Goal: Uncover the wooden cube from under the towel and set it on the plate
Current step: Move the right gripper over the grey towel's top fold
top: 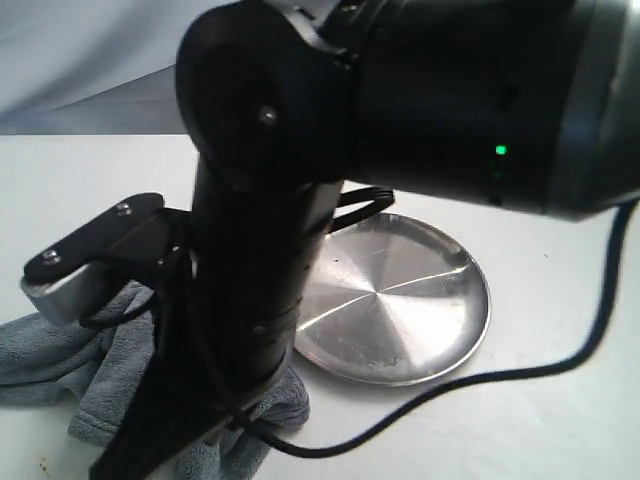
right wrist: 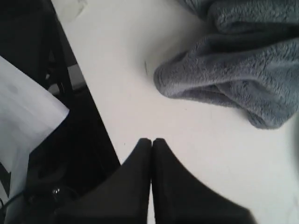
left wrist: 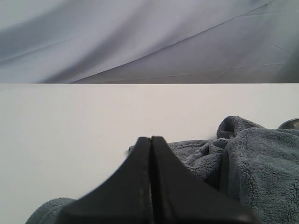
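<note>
The grey towel (top: 60, 350) lies bunched on the white table at the lower left of the exterior view, partly behind a black arm (top: 250, 270). The shiny steel plate (top: 400, 300) sits bare to its right. No wooden cube shows in any view. My left gripper (left wrist: 151, 138) is shut with nothing between its fingers, its tips in front of the towel (left wrist: 252, 163), and a sliver of the plate's rim (left wrist: 292, 123) shows beyond the folds. My right gripper (right wrist: 152, 140) is shut and empty above bare table, a short way from a towel fold (right wrist: 233, 79).
The black arm and its joint housing (top: 480, 90) fill the upper middle of the exterior view. A black cable (top: 560, 365) curves over the table past the plate. The table edge (right wrist: 100, 121), with dark frame parts beyond it, runs close to my right gripper.
</note>
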`<state>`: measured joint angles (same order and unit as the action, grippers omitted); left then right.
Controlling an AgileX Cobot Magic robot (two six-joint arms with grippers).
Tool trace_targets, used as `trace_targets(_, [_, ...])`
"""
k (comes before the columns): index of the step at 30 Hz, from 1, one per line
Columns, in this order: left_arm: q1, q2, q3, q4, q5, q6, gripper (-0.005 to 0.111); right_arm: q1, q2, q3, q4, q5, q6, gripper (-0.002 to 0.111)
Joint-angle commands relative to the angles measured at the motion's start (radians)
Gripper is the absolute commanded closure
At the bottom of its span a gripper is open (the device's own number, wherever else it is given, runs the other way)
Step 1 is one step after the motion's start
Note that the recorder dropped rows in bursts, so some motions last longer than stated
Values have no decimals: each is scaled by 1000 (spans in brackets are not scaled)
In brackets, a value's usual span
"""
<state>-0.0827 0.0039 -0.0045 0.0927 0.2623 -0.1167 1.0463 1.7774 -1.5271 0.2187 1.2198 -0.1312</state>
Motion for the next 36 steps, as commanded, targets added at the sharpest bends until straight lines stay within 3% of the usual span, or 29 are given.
trace_targets(1, [3,-4,5,-5,-12,-4,106,-1,84,-124,-21,1,9,108])
trace_targets(12, [3,-4,5,-5,-12,-2,106,-102,268,-470,-69,1,110,108])
trace_targets(21, [3,-4,5,-5,-12,-4,106,-151,272,-474,-79,1,131,108])
trace_targets(28, [3,-4,5,-5,-12,-1,106,-155,272,-474,-286,1,195,108])
trace_targets(36, [3,-4,5,-5,-12,-1,106,-172,272,-415,-133,1,195,108])
